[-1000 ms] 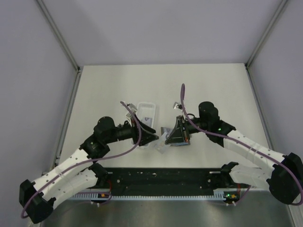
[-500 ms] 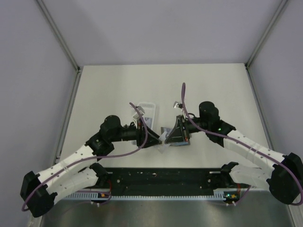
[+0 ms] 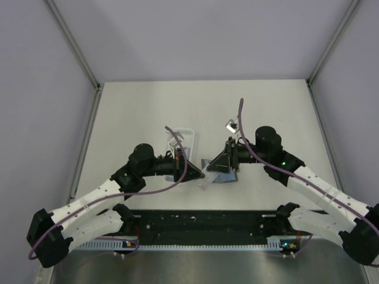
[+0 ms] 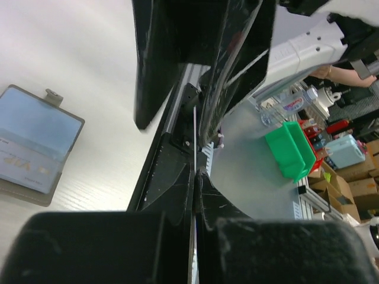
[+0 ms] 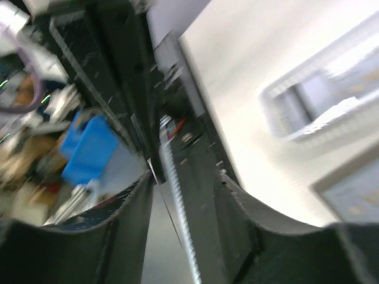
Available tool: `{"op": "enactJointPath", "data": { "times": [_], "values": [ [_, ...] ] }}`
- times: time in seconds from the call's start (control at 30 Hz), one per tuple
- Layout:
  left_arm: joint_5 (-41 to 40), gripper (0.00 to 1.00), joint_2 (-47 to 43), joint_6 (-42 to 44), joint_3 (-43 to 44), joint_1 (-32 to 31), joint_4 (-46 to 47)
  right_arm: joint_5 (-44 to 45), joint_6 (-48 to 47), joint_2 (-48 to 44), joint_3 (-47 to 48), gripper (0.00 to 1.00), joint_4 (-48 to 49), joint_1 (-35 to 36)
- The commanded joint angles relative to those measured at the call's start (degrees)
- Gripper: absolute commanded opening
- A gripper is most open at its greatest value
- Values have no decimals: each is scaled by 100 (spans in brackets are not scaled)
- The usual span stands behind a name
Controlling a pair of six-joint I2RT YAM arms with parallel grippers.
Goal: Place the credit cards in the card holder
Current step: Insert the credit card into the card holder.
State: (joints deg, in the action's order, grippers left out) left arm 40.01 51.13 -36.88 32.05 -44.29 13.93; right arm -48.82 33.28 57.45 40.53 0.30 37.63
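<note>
Pale table (image 3: 136, 106), grey walls (image 3: 201, 35), left jaws pinching a credit card (image 3: 206, 180), right jaws parted

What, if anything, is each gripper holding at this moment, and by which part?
The left gripper is shut on a credit card, pinching its near end. The right gripper is open and grips nothing.
</note>
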Motion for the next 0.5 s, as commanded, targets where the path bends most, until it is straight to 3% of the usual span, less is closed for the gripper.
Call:
{"op": "enactJointPath", "data": {
  "times": [0.0, 0.1, 0.2, 0.3, 0.47],
  "values": [
    [-625, 0, -191, -336, 283, 35, 137, 3187, -15, -909, 412, 49, -890, -27],
    [-1335, 0, -262, -967, 433, 218, -92, 4508, 406, -1524, 70, 54, -882, -36],
    [-1663, 0, -244, -2143, 381, 561, -6, 5319, 767, -2017, -282, 55, -899, -36],
    [-1785, 0, -270, -3637, 153, 799, 565, 5549, 969, -2281, -458, 55, -1066, -36],
    [-2085, 0, -289, -5730, 239, 914, 86, 5603, 1242, -2431, -625, 54, -1400, -36]
  ]
}}
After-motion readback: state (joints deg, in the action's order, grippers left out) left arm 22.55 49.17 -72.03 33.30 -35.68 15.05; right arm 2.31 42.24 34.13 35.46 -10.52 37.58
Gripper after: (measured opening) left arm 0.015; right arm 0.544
